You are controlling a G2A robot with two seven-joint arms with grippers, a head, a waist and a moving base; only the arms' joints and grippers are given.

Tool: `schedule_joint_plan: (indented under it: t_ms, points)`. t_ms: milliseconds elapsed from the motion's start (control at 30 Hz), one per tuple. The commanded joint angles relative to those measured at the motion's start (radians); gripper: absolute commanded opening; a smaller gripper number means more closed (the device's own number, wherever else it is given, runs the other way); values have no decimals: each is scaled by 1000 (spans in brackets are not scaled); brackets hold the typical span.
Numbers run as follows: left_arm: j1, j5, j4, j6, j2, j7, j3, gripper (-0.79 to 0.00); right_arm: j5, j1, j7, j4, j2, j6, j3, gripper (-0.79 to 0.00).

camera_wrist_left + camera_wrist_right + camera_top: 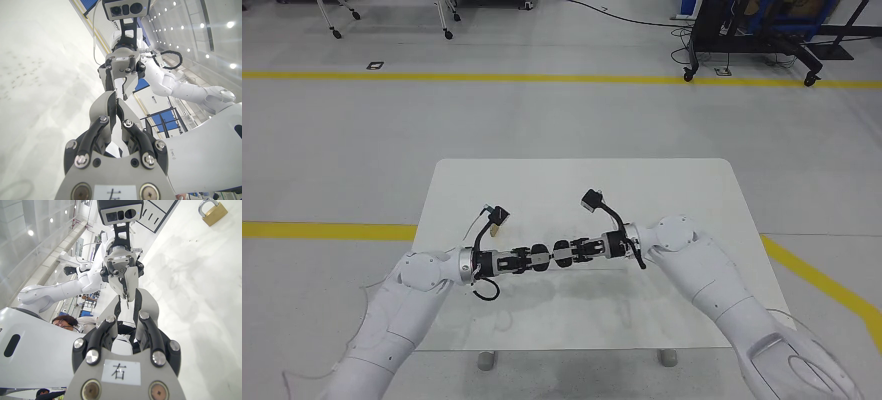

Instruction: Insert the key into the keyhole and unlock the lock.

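So far only the first step looks done: my left hand (115, 98) is clamped on the key (127, 302), holding it in the air above the worktop (662, 200), with its free end pointing toward my right hand (128, 294). That hand is spread, one finger on each side of the key's end without pinching it; whether either finger touches it I cannot tell. The lock (213, 215) lies flat on the worktop, apart from both hands. Nothing grips it, and its shackle seems to sit down in the body. As I judge it, the key is off the worktop but nowhere near the keyhole. What's left is to settle which hand carries the key, steady the lock, line up the blade, push it in and turn.
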Motion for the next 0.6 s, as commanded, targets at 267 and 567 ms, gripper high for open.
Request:
schedule_joint_plan:
  t_ms: [267,567]
  points:
    - [-9,19,18,-26,1,62,6,0,18,4,-22,8,5,-22,-12,-785]
    - [-16,-19,51,-63,6,265,-79,0,39,-66,-166,9,54,-166,111,-785]
